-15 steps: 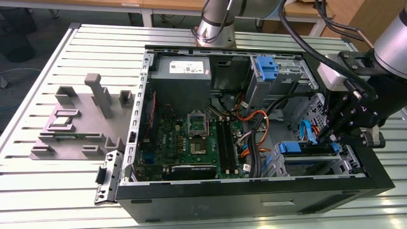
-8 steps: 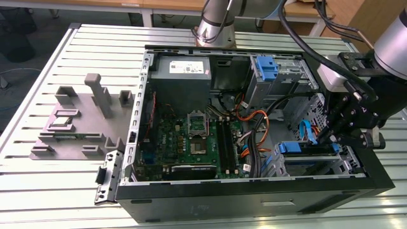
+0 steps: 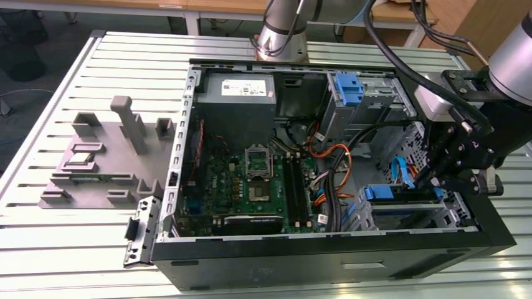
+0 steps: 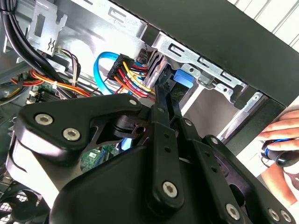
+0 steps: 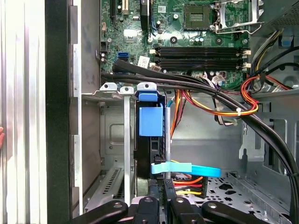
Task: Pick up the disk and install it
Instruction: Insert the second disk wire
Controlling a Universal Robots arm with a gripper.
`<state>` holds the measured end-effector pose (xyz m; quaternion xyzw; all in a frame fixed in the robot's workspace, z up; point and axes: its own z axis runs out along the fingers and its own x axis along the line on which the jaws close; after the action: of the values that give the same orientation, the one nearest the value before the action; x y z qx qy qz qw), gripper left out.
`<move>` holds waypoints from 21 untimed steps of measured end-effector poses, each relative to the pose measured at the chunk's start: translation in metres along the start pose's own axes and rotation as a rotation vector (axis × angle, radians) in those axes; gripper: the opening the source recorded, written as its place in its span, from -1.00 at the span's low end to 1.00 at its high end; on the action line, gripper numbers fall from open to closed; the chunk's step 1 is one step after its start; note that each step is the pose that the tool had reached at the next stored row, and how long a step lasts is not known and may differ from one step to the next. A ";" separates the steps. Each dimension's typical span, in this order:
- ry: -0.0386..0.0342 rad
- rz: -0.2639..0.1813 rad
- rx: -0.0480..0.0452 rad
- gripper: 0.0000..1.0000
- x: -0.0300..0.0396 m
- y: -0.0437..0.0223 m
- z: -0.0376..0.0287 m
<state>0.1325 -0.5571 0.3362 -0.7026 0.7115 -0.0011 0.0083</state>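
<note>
Exterior view: gripper (image 3: 450,176) hanging inside the open computer case (image 3: 332,258), over the drive bay at the case's corner toward the exterior view's right and its near edge. Disk (image 3: 397,194) sitting in that bay, blue carrier edge showing just beside the gripper. Case lying on the slatted worktop (image 3: 75,237); grey fixture block (image 3: 108,156) resting close beside the case, toward the exterior view's left.

Second wrist view: fingers (image 4: 163,100) standing close together, drawn in on the dark edge of the disk (image 4: 183,79) beside a bundle of coloured wires (image 4: 131,74). Hand (image 4: 280,140) resting on a mouse outside the case wall.

First wrist view: disk (image 5: 150,116) standing upright in the bay, between metal rails, blue tab facing the motherboard (image 5: 187,32). Fingers (image 5: 168,158) reaching up along its edge, pinching it narrowly.
</note>
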 end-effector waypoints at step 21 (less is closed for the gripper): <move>0.0001 0.006 0.0000 -0.68 0.0000 0.0000 0.0010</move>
<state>0.1325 -0.5571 0.3351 -0.7006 0.7135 -0.0011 0.0083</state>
